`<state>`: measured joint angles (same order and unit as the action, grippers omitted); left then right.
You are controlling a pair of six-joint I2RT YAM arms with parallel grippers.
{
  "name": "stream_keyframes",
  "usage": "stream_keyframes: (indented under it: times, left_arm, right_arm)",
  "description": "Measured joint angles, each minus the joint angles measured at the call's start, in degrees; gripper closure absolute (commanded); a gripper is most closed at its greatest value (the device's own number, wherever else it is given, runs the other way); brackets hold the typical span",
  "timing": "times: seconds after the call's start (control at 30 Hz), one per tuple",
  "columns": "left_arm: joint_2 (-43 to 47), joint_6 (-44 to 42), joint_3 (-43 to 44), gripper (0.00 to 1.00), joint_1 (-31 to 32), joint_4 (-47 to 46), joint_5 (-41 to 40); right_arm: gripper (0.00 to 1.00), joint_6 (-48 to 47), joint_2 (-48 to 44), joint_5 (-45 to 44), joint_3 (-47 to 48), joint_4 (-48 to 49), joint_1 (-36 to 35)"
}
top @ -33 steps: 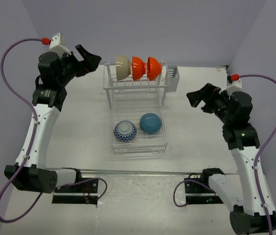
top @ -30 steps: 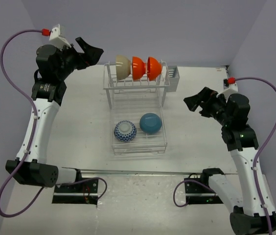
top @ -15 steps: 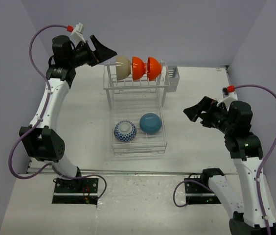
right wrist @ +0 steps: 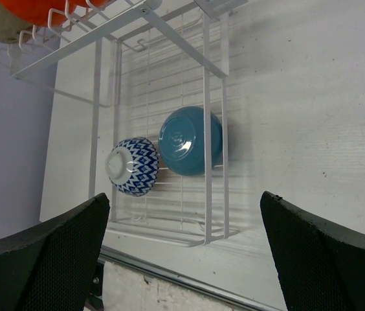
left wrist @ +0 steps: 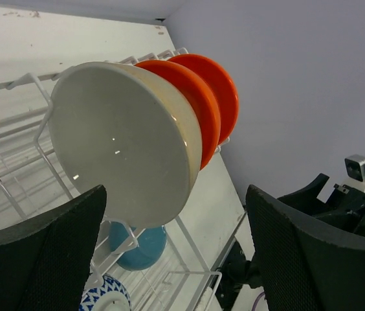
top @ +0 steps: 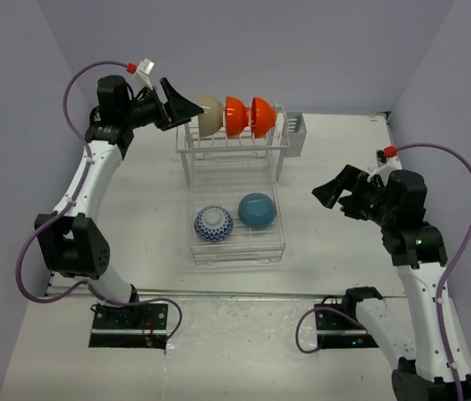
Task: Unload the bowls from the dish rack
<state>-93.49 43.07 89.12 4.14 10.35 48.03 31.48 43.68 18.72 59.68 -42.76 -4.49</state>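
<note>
The white table [top: 135, 209] carries the dish rack [top: 234, 152] at its far middle; the rack's raised tine section stands at the far end and its flat wire tray [top: 237, 247] runs toward the near side.

The left arm reaches in from the far left; the left gripper [top: 187, 109] is level with the raised section, just beside the rack's left end, jaws spread wide and holding nothing; in the left wrist view the two dark fingers [left wrist: 46, 259] frame the cream bowl without touching it. The right gripper [top: 336, 187] hangs above the bare table to the right of the tray, well apart from the rack, jaws likewise wide and empty; its wrist view looks down on the tray between the fingers [right wrist: 46, 259].

Three bowls stand on edge in the tines in a row; the cream bowl [top: 210, 114] is leftmost, then one orange bowl [top: 235, 115], then the second orange bowl [top: 261, 115] on the right; the three are packed close together.

Two bowls lie rim down on the tray; the blue-and-white patterned bowl [top: 214, 224] is at the left and the teal bowl [top: 257, 210] just beside it at the right.

The small grey caddy [top: 295, 132] hangs at the rack's far right corner.
</note>
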Motion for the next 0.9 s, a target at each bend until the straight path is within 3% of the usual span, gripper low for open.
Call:
stream_keyframes:
  times: [0.6, 0.9]
  left_arm:
    - [-4.33, 1.49, 2.32, 0.18, 2.29, -2.27, 1.88]
    - [-6.93, 1.53, 3.28, 0.32, 3.23, -2.60, 1.88]
  right_arm:
    - [0.01, 0.00, -2.60, -1.33, 0.11, -2.12, 0.00]
    - [0.01, -0.04, -3.28, -2.25, 0.11, -3.82, 0.00]
